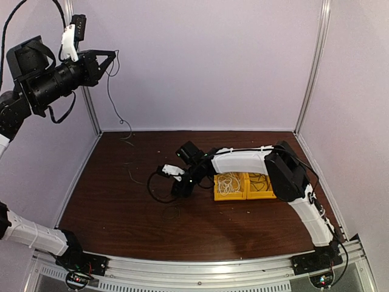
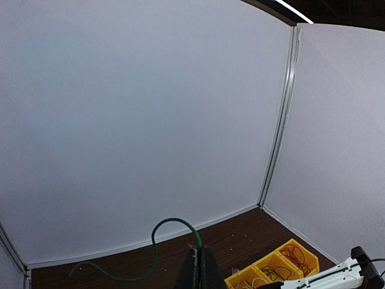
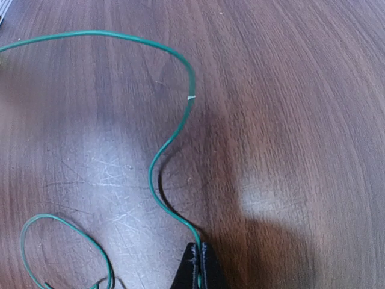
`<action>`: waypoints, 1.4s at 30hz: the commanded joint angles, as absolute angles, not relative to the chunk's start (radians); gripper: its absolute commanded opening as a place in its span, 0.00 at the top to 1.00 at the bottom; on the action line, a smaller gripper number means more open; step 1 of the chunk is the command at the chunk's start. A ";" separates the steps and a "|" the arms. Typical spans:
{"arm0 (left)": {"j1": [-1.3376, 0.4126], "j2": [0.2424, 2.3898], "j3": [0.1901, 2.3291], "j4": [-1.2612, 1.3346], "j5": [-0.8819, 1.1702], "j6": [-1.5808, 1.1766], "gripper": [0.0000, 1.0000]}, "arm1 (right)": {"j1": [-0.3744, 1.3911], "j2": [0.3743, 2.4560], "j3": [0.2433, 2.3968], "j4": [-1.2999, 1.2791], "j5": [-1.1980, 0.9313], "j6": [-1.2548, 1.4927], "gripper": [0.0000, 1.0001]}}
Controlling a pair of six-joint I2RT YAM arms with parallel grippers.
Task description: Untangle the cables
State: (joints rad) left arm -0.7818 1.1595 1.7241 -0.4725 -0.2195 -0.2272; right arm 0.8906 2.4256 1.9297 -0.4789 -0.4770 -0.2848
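A thin green cable [image 1: 110, 85] hangs from my left gripper [image 1: 114, 55], which is raised high at the back left and shut on it. In the left wrist view the cable [image 2: 171, 221] arcs out of that gripper's [image 2: 203, 248] pinched tips. My right gripper [image 1: 176, 192] is down at the table's middle. The right wrist view shows it [image 3: 200, 247] shut on the green cable [image 3: 174, 135], which snakes away across the wood. A further green loop [image 3: 36, 241] lies to the left. My own dark lead loops [image 1: 159, 190] by the right gripper.
Yellow bins [image 1: 231, 196] stand just right of the right gripper, partly under the right arm. They hold whitish [image 1: 228, 182], black [image 2: 272, 272] and red [image 2: 299, 256] wires. White walls with metal corner posts [image 1: 311, 67] close the table on three sides.
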 commanded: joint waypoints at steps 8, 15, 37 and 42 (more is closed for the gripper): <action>-0.784 1.184 1.631 -0.387 -0.169 -0.235 1.00 | 0.787 1.974 1.776 -0.521 -0.569 -0.243 1.00; -0.785 1.285 1.627 -0.306 -0.016 -0.253 1.00 | 0.703 1.687 1.700 -0.532 -0.541 -0.261 1.00; -1.049 2.081 2.015 0.227 0.156 -0.471 1.00 | 0.290 1.369 1.358 -0.467 -0.341 -0.253 1.00; -1.054 2.211 2.076 0.322 0.108 -0.550 1.00 | 0.233 1.350 1.309 -0.456 -0.369 -0.249 1.00</action>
